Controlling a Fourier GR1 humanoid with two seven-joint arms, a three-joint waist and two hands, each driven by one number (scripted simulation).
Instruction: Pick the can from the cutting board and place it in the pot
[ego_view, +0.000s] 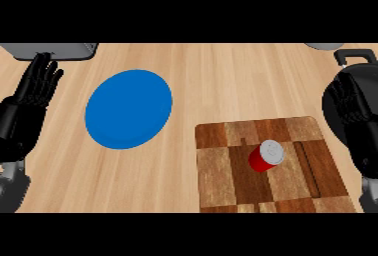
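**Head view**

1. Right hand (348, 125): at the right edge, fingers extended and roughly straight, holding nothing. It overlaps the black pot (365, 69), which lies under and beyond the fingertips.
2. Left hand (35, 87): resting at the left edge, fingers up and straight, holding nothing.
3. Red can (264, 157): on the cutting board (229, 170), left of the right hand's fingers and nearer the robot than their tips. It is near the fingers but not touching them. Silver top visible.
4. Blue plate (129, 109): between the two hands, well left of the right fingers. Nothing is on it.

**Containers**

The pot's interior is mostly hidden by the right hand, so its contents cannot be determined. The can is not in it.

**Hazards (judgement)**

- Approaching the can sideways with straight fingers may tip it or roll it along the board before the grasp closes.
- The pot sits at the edge of the view, so misjudging its rim could catch the can on the rim or handle during the transfer.
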